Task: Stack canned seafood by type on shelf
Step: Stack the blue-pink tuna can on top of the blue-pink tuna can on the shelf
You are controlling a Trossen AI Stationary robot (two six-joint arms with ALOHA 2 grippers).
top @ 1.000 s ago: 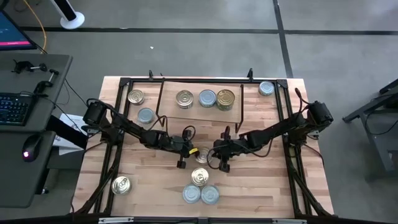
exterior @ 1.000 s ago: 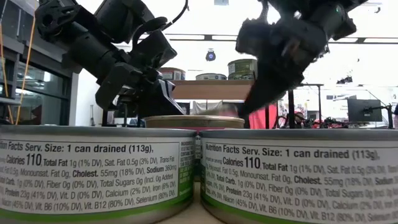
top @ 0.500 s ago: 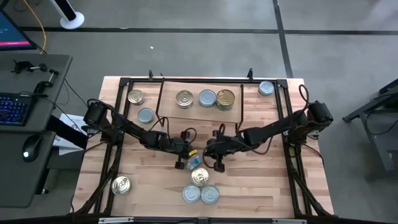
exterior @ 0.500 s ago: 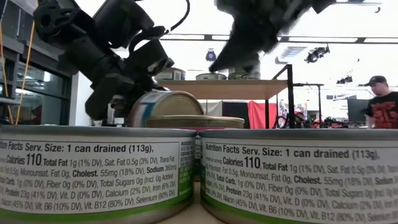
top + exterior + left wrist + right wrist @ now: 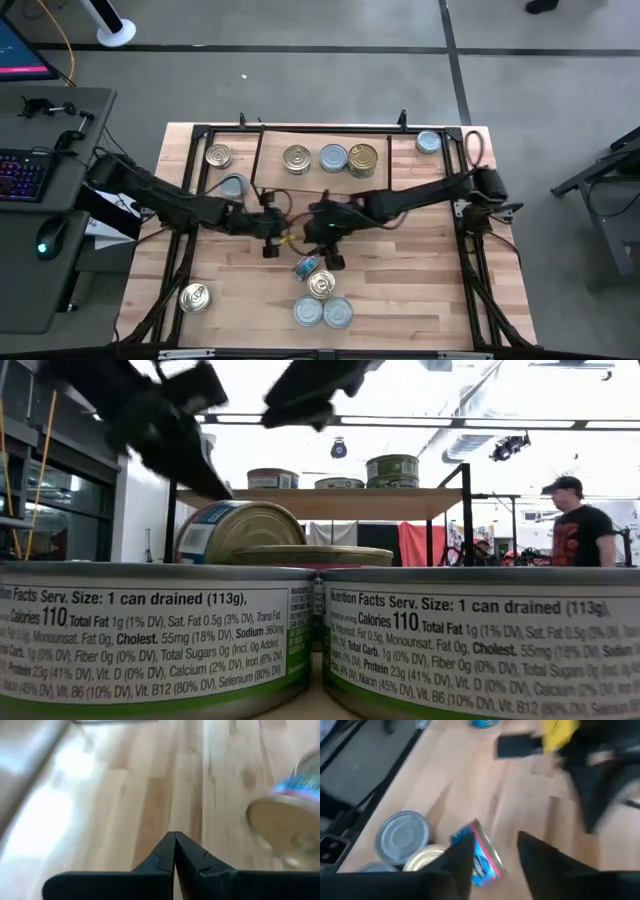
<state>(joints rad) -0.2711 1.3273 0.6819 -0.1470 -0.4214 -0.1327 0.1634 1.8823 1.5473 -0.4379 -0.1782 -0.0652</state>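
A tin (image 5: 307,266) with a blue label stands tipped on its edge at the table's middle. It leans on the flat gold tin (image 5: 320,286) just nearer; the low view shows its lid (image 5: 240,532) slanting above that tin (image 5: 312,555). My left gripper (image 5: 272,238) hovers shut to the tin's far left. My right gripper (image 5: 322,240) hangs open just beyond and above it, and in its wrist view the tin (image 5: 482,857) shows past the open fingers. The shelf (image 5: 300,138) at the back carries three stacks of tins.
Two silver tins (image 5: 308,312) (image 5: 338,313) sit side by side at the near edge and fill the low view's foreground. Loose tins lie at near left (image 5: 195,297), far left (image 5: 218,155) (image 5: 235,186) and far right (image 5: 428,142). A person (image 5: 575,525) stands in the room behind.
The tin that lay flat between the grippers has tipped onto its edge and shifted toward the near edge, coming to lean on the gold tin. Both grippers have risen away from it, the left drawing back toward the table's left, the right moving left and farther back.
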